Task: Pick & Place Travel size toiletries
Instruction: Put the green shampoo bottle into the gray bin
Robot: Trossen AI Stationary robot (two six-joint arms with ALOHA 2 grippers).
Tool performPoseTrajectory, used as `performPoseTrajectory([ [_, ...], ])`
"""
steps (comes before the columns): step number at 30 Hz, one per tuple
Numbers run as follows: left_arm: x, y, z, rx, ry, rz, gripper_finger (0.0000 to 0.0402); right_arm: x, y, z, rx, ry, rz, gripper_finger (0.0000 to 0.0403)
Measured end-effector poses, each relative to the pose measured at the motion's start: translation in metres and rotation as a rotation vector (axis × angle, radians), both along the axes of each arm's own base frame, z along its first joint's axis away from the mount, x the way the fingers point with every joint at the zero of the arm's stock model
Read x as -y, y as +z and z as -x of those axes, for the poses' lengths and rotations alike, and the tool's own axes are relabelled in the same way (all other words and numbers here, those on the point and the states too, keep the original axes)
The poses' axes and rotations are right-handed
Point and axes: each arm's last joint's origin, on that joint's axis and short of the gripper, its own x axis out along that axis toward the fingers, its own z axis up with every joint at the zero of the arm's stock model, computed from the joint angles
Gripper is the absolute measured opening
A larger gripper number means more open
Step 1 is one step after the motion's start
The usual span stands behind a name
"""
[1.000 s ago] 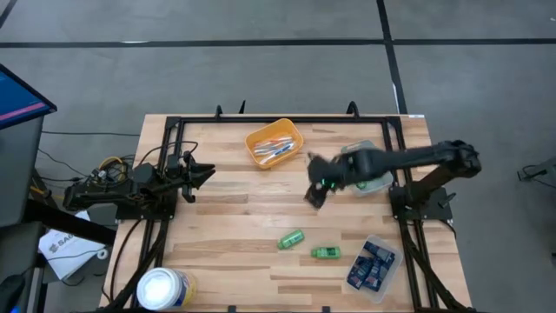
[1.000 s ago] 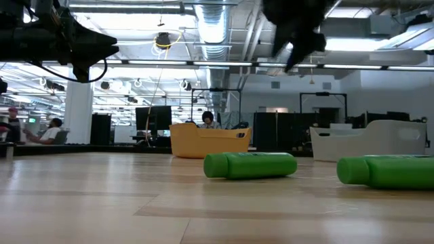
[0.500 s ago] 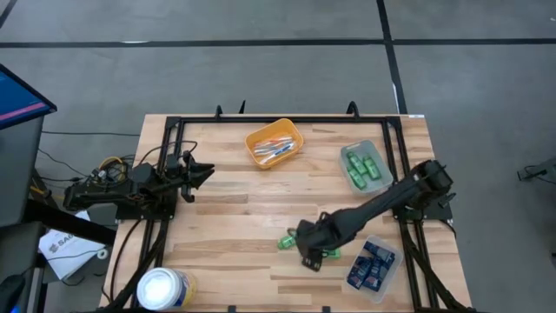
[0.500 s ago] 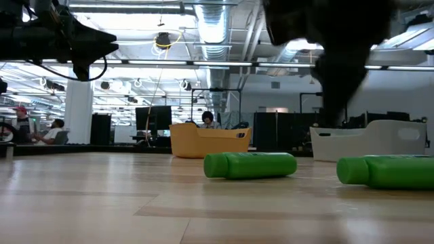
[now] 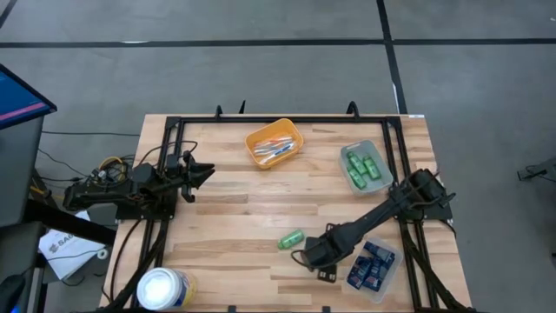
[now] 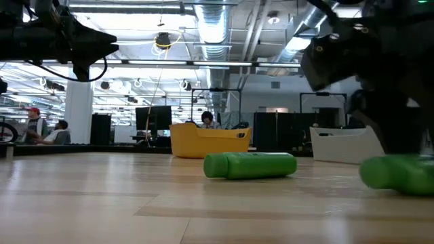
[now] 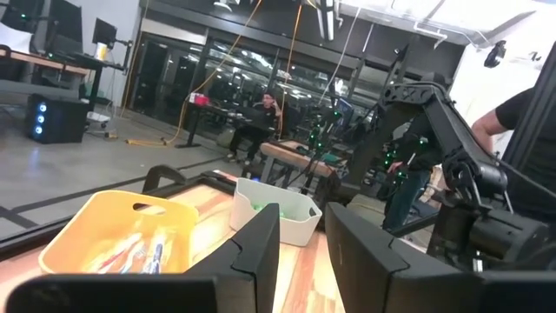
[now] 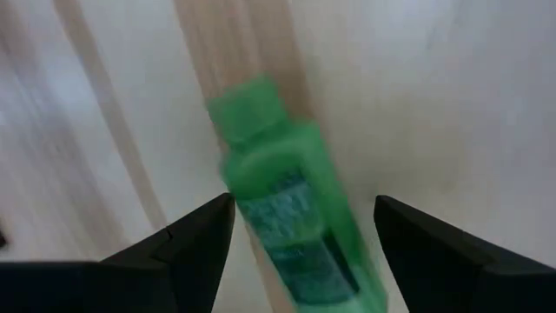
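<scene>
The right gripper (image 5: 320,257) is down at the worktop (image 5: 226,209) near its front edge, right of centre. Its jaws are spread wide, one finger (image 8: 187,248) on each side of a small green bottle (image 8: 291,217) lying on the wood; whether the fingers touch the bottle cannot be told. In the low view this bottle (image 6: 397,173) lies under the dark gripper body.

A second green bottle (image 5: 291,239) lies free on the worktop just beside the right gripper, toward the left edge.

The grey tray (image 5: 347,174) near the right edge holds more green bottles (image 5: 363,168). The orange tray (image 5: 254,141) near the back edge, at centre, holds thin sticks (image 5: 276,149). The clear tray (image 5: 385,283) at the front right corner holds dark navy packets (image 5: 369,263).

The left gripper (image 5: 207,171) waits above the left edge of the worktop. Its fingers (image 7: 261,252) stand a narrow gap apart with nothing between them.

A round white tub (image 5: 163,289) stands at the front left corner.
</scene>
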Motion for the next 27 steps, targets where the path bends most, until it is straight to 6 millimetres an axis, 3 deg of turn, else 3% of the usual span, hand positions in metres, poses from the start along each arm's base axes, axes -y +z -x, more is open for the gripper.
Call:
performPoseTrajectory([
  [8,0.0,0.0,0.0,0.0,-0.003,-0.001,0.0092,-0.003,-0.012,0.01,0.002,-0.012,-0.02,0.0256],
  [18,0.0,0.0,0.0,0.0,-0.002,0.0,0.0092,0.0,-0.013,0.008,-0.003,-0.023,-0.038,0.0108],
  [27,0.0,0.0,0.0,0.0,-0.002,0.0,0.0092,0.018,0.006,0.004,0.056,-0.039,-0.027,0.0126],
])
